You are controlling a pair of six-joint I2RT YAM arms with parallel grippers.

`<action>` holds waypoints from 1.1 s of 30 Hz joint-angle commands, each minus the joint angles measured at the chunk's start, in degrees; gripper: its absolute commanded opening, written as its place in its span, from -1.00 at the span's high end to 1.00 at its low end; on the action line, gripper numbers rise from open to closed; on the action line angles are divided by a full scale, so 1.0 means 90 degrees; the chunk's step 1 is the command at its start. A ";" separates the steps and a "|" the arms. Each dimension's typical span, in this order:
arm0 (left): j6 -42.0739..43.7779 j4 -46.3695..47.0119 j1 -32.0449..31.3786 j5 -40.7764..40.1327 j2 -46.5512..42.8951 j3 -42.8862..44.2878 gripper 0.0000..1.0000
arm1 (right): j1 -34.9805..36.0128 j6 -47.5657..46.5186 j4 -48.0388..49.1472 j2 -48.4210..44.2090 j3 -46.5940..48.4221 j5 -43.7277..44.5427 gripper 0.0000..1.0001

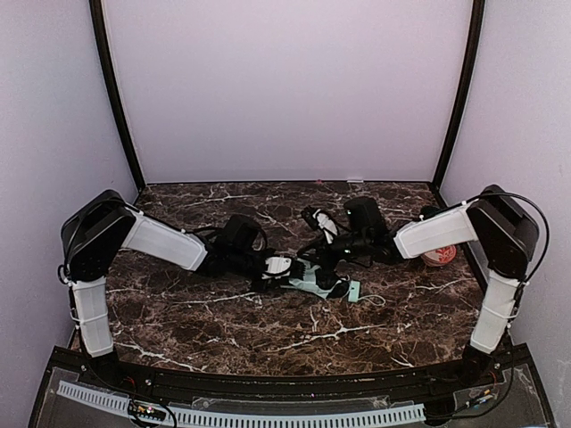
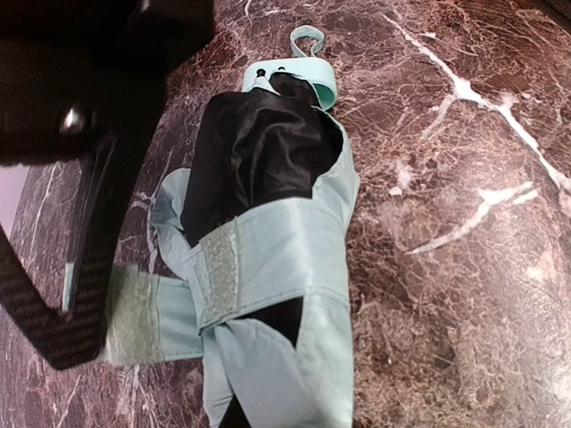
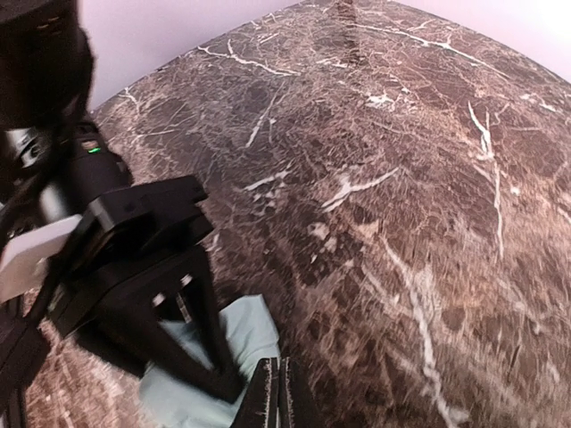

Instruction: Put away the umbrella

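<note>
The umbrella [image 1: 312, 282] lies folded in the middle of the marble table, mint fabric with black showing, its handle [image 2: 299, 73] and wrist cord [image 2: 306, 37] pointing away from my left wrist. My left gripper [image 1: 278, 267] is shut on the umbrella's fabric [image 3: 245, 334]; its black fingers [image 3: 210, 366] press into the mint cloth. The strap [image 2: 147, 316] with its velcro patch runs taut sideways to a finger [image 2: 76, 303] of my right gripper [image 3: 278, 374], which is shut on the strap's end.
An orange-and-white bowl [image 1: 439, 257] sits at the right edge, behind my right forearm. White walls and two black posts close in the table on three sides. Both arms meet over the table's middle.
</note>
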 commanded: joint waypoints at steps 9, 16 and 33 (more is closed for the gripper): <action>-0.0575 -0.2109 0.0087 0.0188 0.0673 -0.0054 1.00 | 0.0378 0.0541 0.1628 -0.0902 -0.0930 -0.0257 1.00; -0.0655 -0.2241 0.0270 0.0045 0.0841 0.0045 1.00 | 0.0564 0.0775 0.1755 -0.1349 -0.1590 -0.0150 1.00; -0.0874 -0.2022 0.0348 -0.0370 0.0931 0.0019 1.00 | 0.0729 0.1253 0.1093 -0.1207 -0.2187 -0.0374 1.00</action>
